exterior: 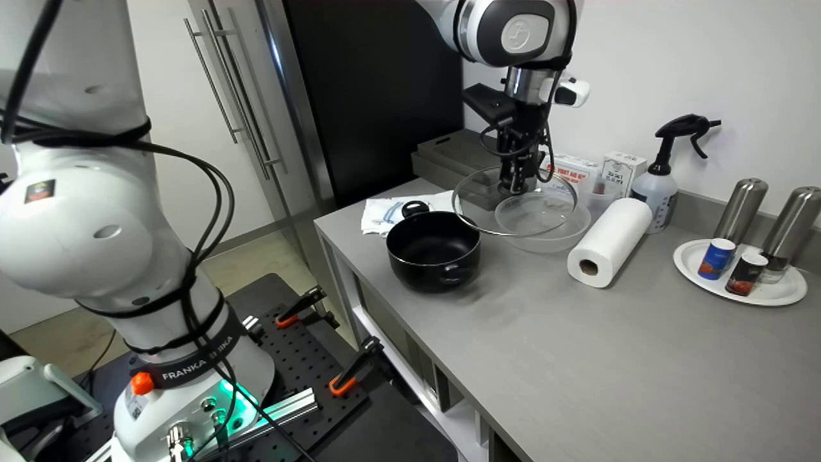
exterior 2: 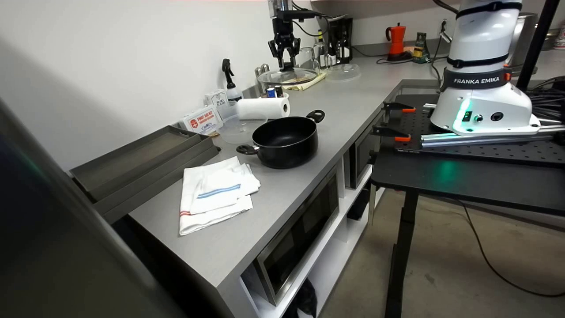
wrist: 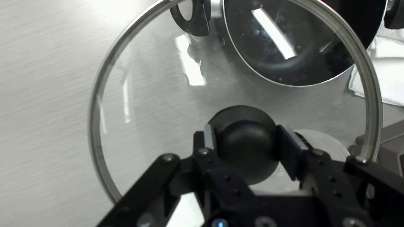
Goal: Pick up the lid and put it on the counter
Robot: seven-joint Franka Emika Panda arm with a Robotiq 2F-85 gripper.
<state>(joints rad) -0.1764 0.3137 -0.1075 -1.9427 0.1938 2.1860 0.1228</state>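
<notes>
Grey counter [exterior: 609,359] carries a black pot [exterior: 433,251], a paper roll [exterior: 612,239] and a folded towel [exterior 2: 218,194]. Gripper [wrist: 249,138]: clamped on the knob [wrist: 243,146] of the glass lid [wrist: 235,94], one finger [wrist: 210,137] at each side. Lid: raised above the counter; its outline overlaps the clear bowl [exterior: 548,244] in an exterior view.

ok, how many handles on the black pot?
2, on opposite sides of the black pot: one handle toward the white cloth, the other handle away from it. No others show in any view.
</notes>
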